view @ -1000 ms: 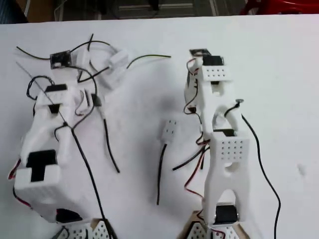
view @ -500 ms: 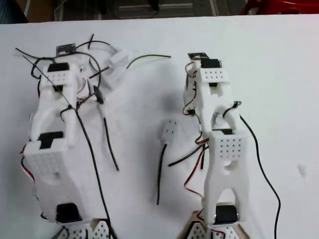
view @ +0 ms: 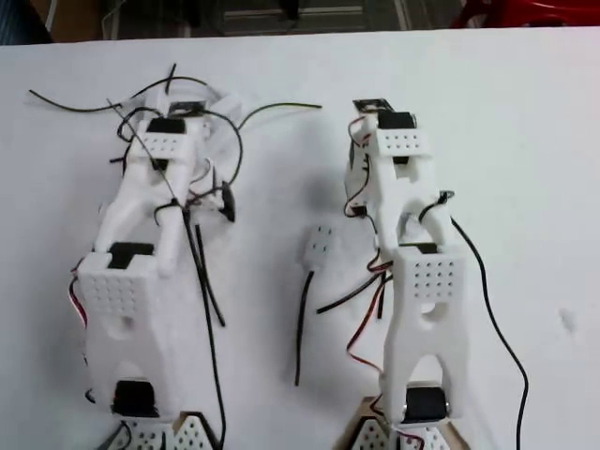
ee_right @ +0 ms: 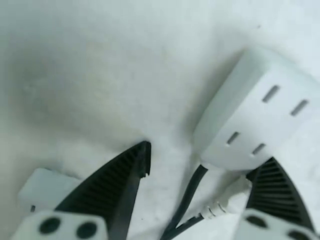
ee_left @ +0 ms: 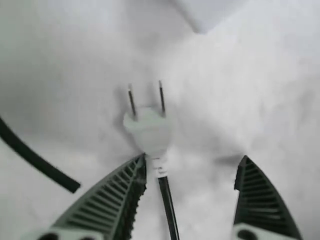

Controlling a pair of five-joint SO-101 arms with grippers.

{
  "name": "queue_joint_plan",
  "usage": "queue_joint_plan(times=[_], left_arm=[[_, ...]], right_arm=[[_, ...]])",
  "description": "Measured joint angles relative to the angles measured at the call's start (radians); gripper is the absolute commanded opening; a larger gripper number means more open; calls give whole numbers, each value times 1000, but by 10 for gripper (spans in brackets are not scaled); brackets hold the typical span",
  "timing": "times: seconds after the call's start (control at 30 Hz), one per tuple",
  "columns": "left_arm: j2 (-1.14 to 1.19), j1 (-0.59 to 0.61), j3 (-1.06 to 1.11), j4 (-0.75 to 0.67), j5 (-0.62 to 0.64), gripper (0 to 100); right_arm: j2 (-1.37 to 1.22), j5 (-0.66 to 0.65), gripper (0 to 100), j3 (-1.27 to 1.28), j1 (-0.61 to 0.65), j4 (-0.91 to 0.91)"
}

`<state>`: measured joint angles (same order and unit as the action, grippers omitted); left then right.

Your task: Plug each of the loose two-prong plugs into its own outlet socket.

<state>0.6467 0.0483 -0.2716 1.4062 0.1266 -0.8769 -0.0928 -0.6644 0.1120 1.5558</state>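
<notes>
On the white desk point(view: 525, 141), two white arms sit side by side, bases at the near edge. The L arm point(view: 117, 291) leans out over a tangle of black leads point(view: 75, 106) toward the far-left part of the desk. The R arm point(view: 427, 281) stretches straight ahead. Btwn them, nearer the R arm, lies a small white socket block point(view: 319, 246) w/ a black socket cord point(view: 302, 319) trailing back toward the near edge, apart from both arms.

L wrist view: the L jaws are spread wide and hold nothing. A white two-prong plug point(ee_left: 149, 129) lies flat on the desk just past the tips, prongs pointing away from the jaws. Its black plug cord point(ee_left: 167, 205) runs back through the gap. One jaw sits right beside the plug's collar, the other well apart. The cut end of a loose black lead point(ee_left: 37, 162) lies off to one side. The corner of a white block point(ee_left: 207, 12) shows beyond the prongs, not touching them.

R wrist view: the R jaws are also wide open and empty. A white outlet block point(ee_right: 255, 117) w/ two pairs of slots facing up lies by one jaw; can't tell if they touch. A black outlet cord point(ee_right: 187, 200) leaves its end and passes btwn the jaws, w/ a white ribbed collar point(ee_right: 222, 205) beside it.
</notes>
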Motion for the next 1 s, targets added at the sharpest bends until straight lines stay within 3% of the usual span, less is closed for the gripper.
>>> queue_joint_plan(times=[0.37,0.63,0.9,1.0], left_arm=[[0,-11,0,-71,0,282],[0,-130,0,-40,0,281],[-2,-147,0,-91,-2,59],[3,-118,0,-141,-2,76]], right_arm=[[-2,0,308,0,0,0],[-3,2,308,0,0,-17],[-14,2,308,0,0,-18],[-25,2,308,0,0,-23]])
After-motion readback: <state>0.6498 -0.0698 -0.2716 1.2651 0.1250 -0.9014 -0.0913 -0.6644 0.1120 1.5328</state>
